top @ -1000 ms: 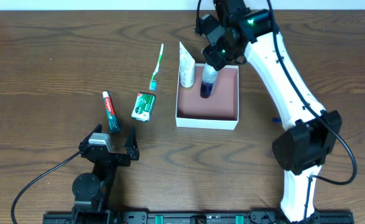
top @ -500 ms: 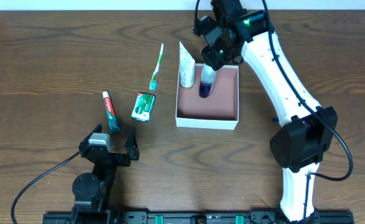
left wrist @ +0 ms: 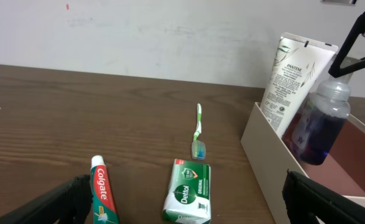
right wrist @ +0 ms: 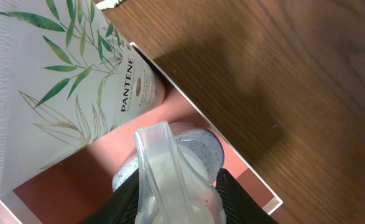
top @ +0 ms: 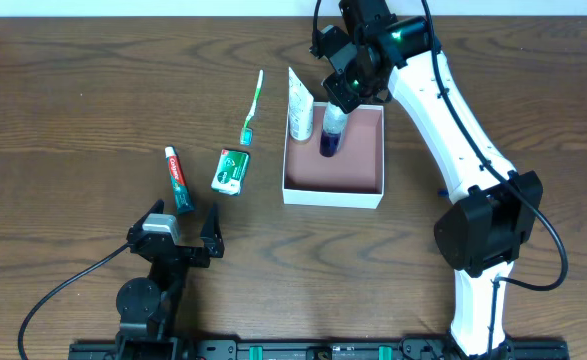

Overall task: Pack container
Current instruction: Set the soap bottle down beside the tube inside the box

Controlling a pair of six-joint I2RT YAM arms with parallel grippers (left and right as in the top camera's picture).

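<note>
Inside the container [top: 358, 160], only overhead and left wrist show the bottle's [top: 329, 140] blue.

Table [top: 73, 120]: dark brown wood grain, matte.

Four items are recorded lying directly on it:
- A red, white and green toothpaste tube [top: 179, 179] is laid flat, left of centre.
- A green-and-white packet [top: 231, 171] is laid flat just beside the tube on its right, not touching it.
- A green-and-white toothbrush [top: 252, 105] is laid behind the packet, head end nearest it.
- The container [top: 333, 197] is set to the right of the packet, near it but apart.

A black cable [top: 48, 298] is seen trailing over the near-left area.
</note>
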